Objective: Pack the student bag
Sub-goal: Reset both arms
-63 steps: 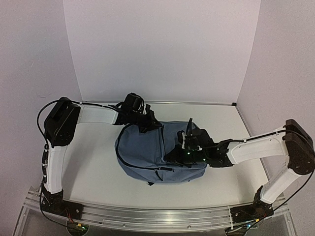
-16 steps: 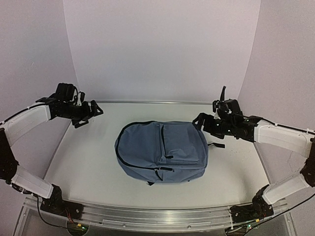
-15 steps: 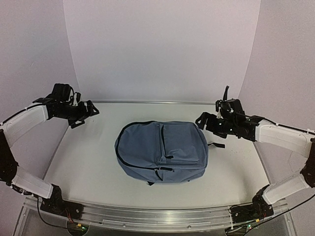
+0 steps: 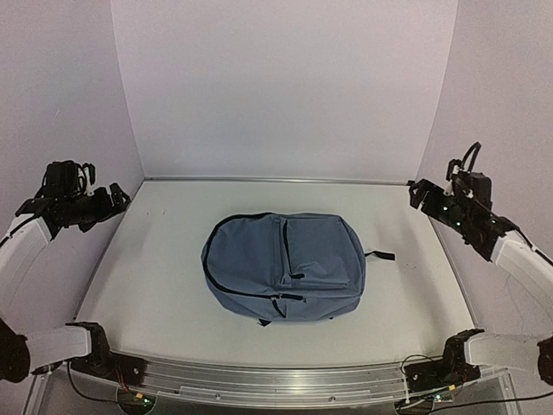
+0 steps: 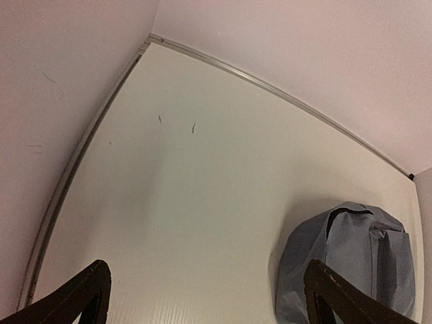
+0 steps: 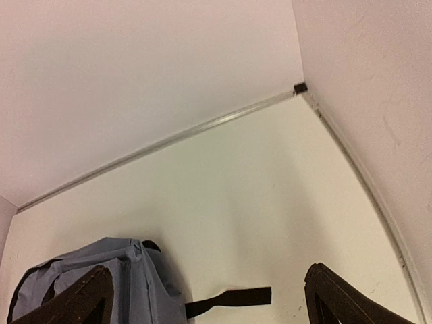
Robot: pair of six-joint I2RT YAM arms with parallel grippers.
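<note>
The slate-blue student bag [image 4: 285, 268] lies flat in the middle of the white table, front pocket up, black zippers running along its edges. It also shows in the left wrist view [image 5: 364, 250] and in the right wrist view [image 6: 101, 260]. A black strap end [image 4: 381, 255] sticks out on its right side and shows in the right wrist view [image 6: 236, 297]. My left gripper [image 4: 117, 197] is raised at the far left, open and empty [image 5: 206, 307]. My right gripper [image 4: 419, 194] is raised at the far right, open and empty [image 6: 216, 307]. Both are well away from the bag.
White walls enclose the table at the back and both sides, with a metal strip [image 4: 276, 180] along the back edge. A metal rail [image 4: 276, 380] with the arm bases and cables runs along the near edge.
</note>
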